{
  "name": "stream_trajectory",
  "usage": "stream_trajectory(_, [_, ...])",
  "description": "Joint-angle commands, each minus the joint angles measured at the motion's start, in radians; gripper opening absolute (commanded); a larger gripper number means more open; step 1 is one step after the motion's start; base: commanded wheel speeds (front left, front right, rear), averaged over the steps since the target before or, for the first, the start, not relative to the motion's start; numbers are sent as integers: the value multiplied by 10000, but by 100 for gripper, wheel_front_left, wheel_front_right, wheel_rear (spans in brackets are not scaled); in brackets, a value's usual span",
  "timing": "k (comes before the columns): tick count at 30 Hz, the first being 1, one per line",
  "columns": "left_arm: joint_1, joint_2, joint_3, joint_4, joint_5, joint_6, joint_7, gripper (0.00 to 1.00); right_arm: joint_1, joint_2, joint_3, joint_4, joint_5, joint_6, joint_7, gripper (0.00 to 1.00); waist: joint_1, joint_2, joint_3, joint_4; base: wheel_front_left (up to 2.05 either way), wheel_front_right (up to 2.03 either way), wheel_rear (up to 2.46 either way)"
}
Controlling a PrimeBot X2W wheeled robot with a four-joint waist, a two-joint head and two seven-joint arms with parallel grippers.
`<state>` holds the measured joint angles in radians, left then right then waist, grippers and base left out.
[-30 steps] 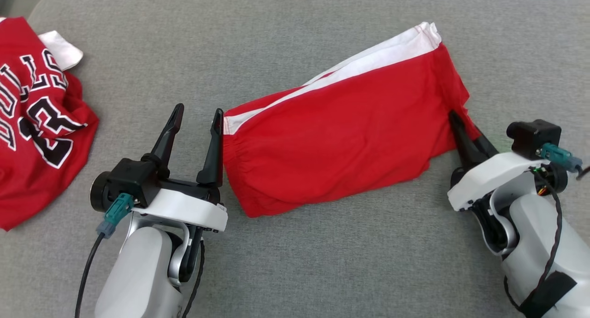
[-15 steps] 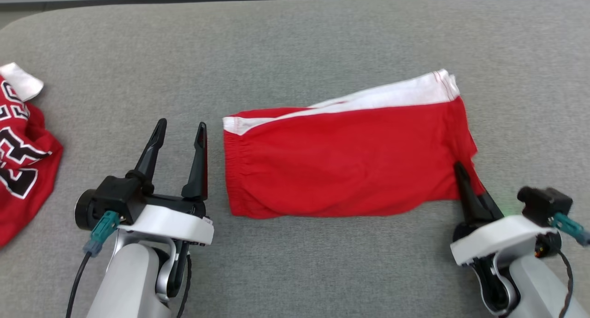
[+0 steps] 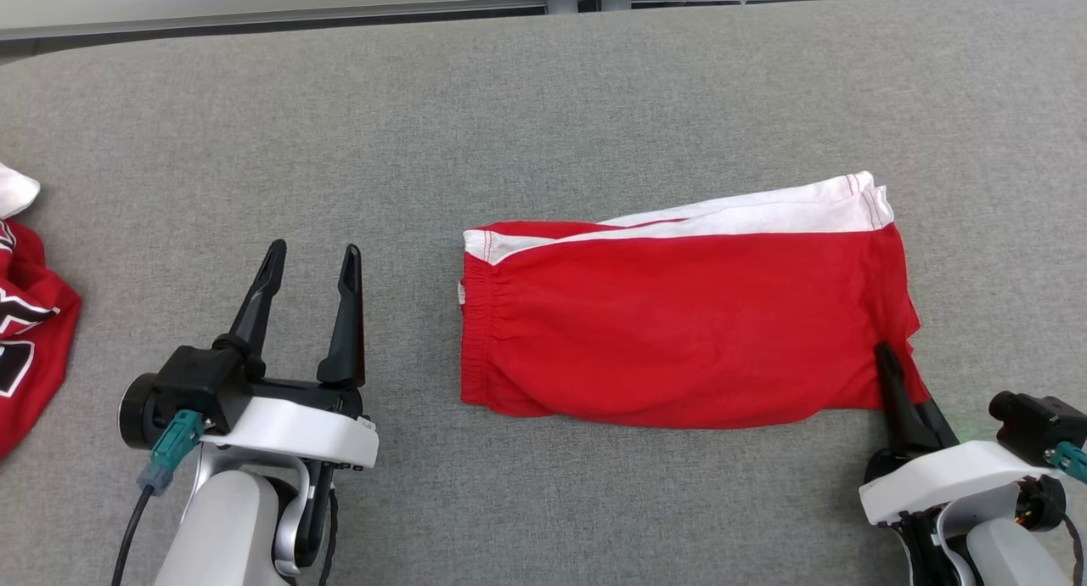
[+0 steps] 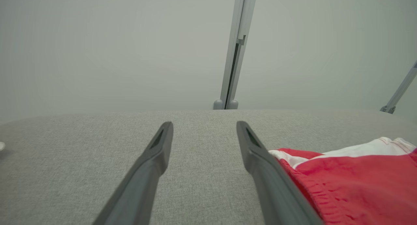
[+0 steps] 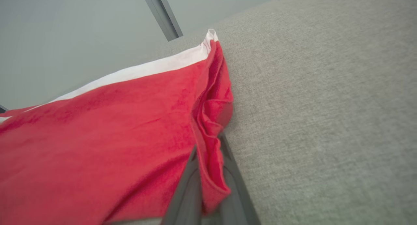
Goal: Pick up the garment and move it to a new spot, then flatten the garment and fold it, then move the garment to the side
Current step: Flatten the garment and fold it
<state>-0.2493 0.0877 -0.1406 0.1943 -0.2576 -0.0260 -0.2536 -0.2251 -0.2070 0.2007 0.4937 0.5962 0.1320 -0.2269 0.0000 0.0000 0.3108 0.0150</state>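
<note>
Since the earlier frame the whole head view has shifted, so the camera has moved. Even so, the shorts [image 3: 679, 331] now lie level rather than slanted, and their waistband end stands apart from the left fingers [image 3: 344, 314], which it only seemed to touch before.

In the head view, the shorts lie folded on the grey surface [image 3: 543, 102], right of centre. The elastic waistband is at the left and the white band runs along the far edge. The left fingers are spread wide and hold nothing, with bare surface between them. The right fingers [image 3: 892, 382] are pressed together on the near right corner of the shorts, where the red cloth bunches. A red jersey [image 3: 25, 331] with black and white lettering lies crumpled at the far left edge.

In the left wrist view, the two fingers [image 4: 150, 172] stand well apart over the surface [image 4: 65, 153]. The waistband end of the shorts [image 4: 358, 179] lies just beside the right-hand finger. A pale post [image 4: 234, 55] rises behind the surface.

In the right wrist view, the fingers [image 5: 185, 192] are closed on a fold of red hem. The shorts [image 5: 97, 137] spread away to the left, with bare surface [image 5: 325, 120] on the right.
</note>
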Motion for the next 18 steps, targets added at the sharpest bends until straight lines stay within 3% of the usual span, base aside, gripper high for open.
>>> stream_trajectory(1, [89,88,50,-68,-77,45,25,100,147,-9,-77,-39,-69,-24,64,0,0,0,-24,-27,0,0,0])
stream_trajectory(11, [75,79,-82,-78,-167,112,111,100,-466,228,274,-2010,-985,-14,827,0,0,0,-205,39,0,0,0])
stream_trajectory(18, [2,10,-216,-8,-245,125,76,100,-1214,798,2121,-3378,-1420,-13,2001,0,0,0,-297,404,0,0,0])
